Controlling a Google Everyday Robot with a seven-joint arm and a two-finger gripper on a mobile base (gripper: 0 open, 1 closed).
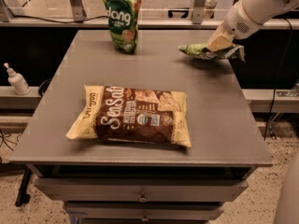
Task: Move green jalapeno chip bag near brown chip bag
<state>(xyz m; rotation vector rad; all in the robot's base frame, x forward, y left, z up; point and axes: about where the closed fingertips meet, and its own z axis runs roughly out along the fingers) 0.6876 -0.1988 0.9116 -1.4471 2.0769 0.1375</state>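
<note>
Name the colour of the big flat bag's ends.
Cream-yellow, on the dark-brown flat bag; camera view. Gripper at the light-green crinkly bag.

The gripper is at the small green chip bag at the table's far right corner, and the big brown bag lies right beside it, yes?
Not quite. The camera view shows the gripper at the small green chip bag at the far right corner of the table, but the big brown bag lies apart from it, at the front middle.
</note>
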